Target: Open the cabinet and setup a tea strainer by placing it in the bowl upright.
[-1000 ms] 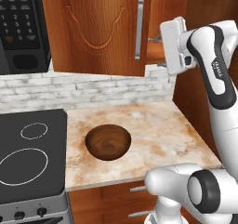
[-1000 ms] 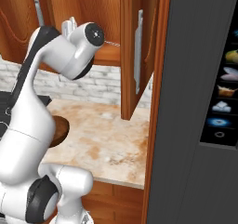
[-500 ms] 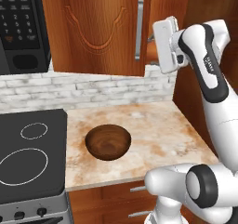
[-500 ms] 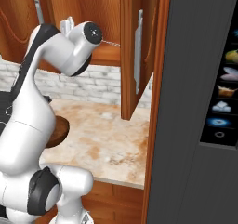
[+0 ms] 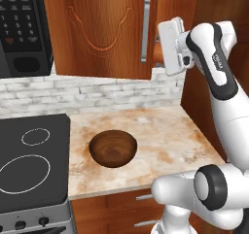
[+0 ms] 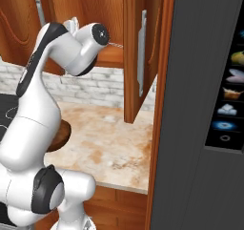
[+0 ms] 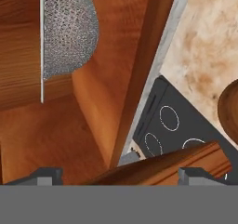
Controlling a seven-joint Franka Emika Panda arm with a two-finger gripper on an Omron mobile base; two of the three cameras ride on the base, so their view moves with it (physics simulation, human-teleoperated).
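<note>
The cabinet [image 5: 102, 29] hangs over the counter with its left door partly open. Its right door [image 6: 136, 57] is swung out toward me. My gripper [image 7: 121, 175] is open and reaches into the cabinet opening with nothing between its fingers. The white hand [image 5: 172, 46] sits just right of the left door's silver handle. The tea strainer [image 7: 69, 28], a grey mesh dome, rests on the wooden shelf ahead of the fingertips, apart from them. Its thin wire handle [image 6: 116, 45] pokes out beside my wrist. The dark wooden bowl [image 5: 113, 148] stands empty on the counter below, half hidden by my arm in the right base view [image 6: 61, 132].
A black microwave [image 5: 22, 29] hangs left of the cabinet. A black stove top [image 5: 29, 165] adjoins the marbled counter [image 5: 165, 136]. A tall dark unit [image 6: 205, 105] walls off the right side beside the open door. Drawers [image 5: 141, 211] sit under the counter.
The hand has shifted slightly left, toward the cabinet opening. The gripper has stayed open, and the bowl and doors have not moved.
</note>
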